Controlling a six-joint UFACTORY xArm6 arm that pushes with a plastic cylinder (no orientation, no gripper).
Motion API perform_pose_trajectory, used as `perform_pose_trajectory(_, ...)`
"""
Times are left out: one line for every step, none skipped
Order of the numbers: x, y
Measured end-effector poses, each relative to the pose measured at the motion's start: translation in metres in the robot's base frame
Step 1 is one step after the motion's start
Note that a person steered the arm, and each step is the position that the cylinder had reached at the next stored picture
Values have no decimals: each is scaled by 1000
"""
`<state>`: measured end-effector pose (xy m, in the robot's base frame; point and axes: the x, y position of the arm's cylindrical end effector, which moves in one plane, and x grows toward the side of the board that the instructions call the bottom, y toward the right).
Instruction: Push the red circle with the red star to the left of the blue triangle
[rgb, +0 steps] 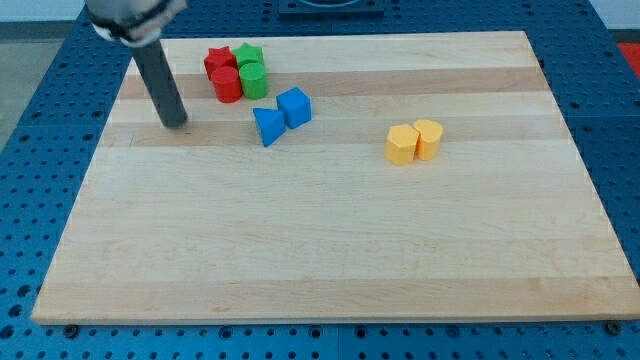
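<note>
The yellow blocks (414, 141) lie nearest, on the desk (320, 250). There is no claw; my tip (176, 124) stands left of the red circle (227, 85) and red star (218, 62). I should push both down gently, beside the blue triangle (267, 126).

The pale wooden worktop (330, 240) looks smooth and matt, with long grain stripes. The red circle block (227, 85), blue triangle block (267, 126) and yellow blocks (414, 141) look like smooth matt plastic. The dark rod (162, 85) has a slight sheen.
</note>
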<state>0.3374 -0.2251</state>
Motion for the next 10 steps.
perform_pose_trajectory(-79, -22)
perform_pose_trajectory(-133, -12)
perform_pose_trajectory(-139, 35)
perform_pose_trajectory(-129, 51)
perform_pose_trajectory(-114, 54)
perform_pose_trajectory(-99, 54)
perform_pose_trajectory(-83, 55)
perform_pose_trajectory(-66, 55)
perform_pose_trajectory(-46, 64)
perform_pose_trajectory(-28, 90)
